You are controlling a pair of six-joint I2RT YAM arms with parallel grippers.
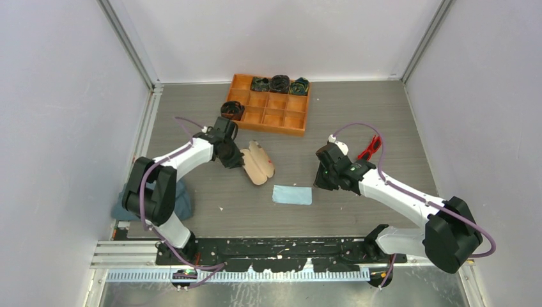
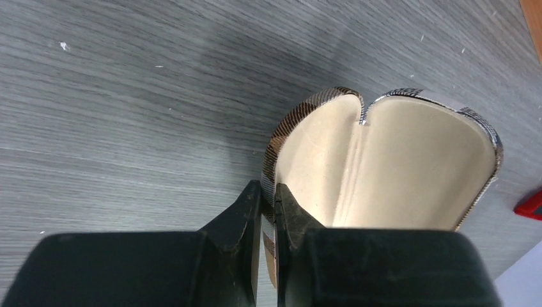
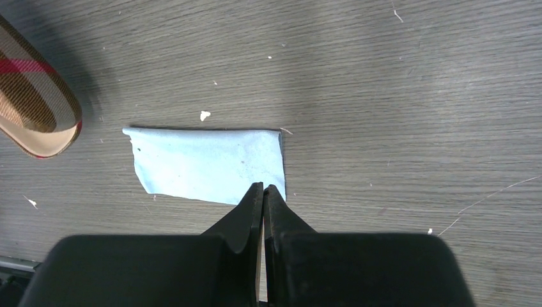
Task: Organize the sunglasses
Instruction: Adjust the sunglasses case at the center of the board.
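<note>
The red sunglasses lie on the table right of centre, beyond my right arm; no wrist view shows them clearly. The plaid case lies open, its cream lining up. My left gripper is shut on the case's left rim. The light blue cloth lies flat in front of the case. My right gripper is shut and empty, its tips just over the cloth's far right corner.
An orange compartment tray stands at the back, with dark rolled items in its three far cells and another dark one in its near left cell. A dark blue cloth lies by the left arm's base. The case's end shows in the right wrist view.
</note>
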